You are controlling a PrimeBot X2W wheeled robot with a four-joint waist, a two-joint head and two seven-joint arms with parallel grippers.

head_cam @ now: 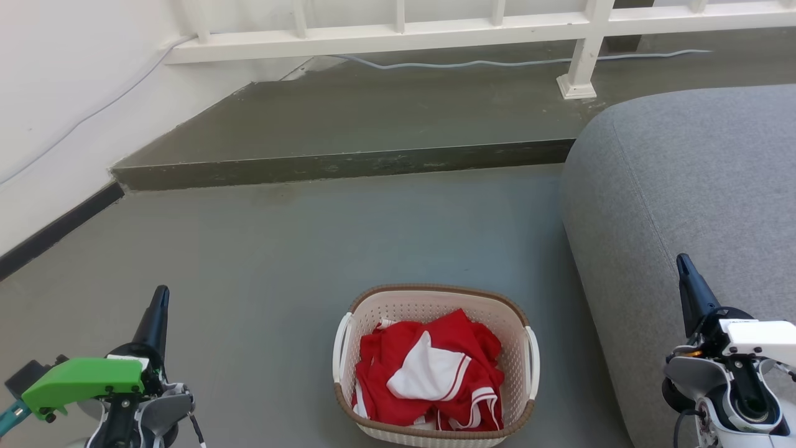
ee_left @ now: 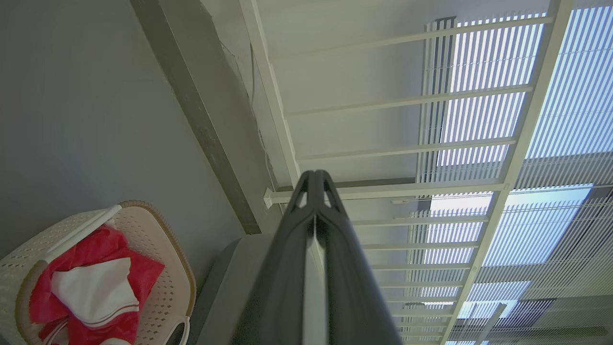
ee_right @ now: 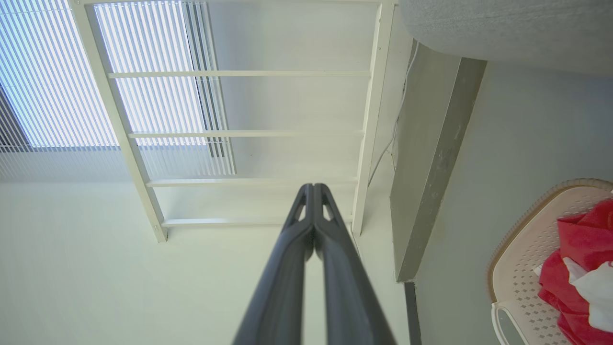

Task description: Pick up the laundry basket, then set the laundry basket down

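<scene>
Basket: the laundry basket [head_cam: 398,305] is set on the floor [head_cam: 280,249], between both grippers.
Inside: red clothes [head_cam: 460,336] are piled.
Left gripper [head_cam: 161,294]: closed tight, nothing is held.
Right gripper [head_cam: 682,260]: closed tight, nothing is held.

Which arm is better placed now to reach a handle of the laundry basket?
Probably left, narrowly. The left gripper, shut, has bare floor between it and the laundry basket; the right gripper, also shut, hangs by the sofa.
</scene>
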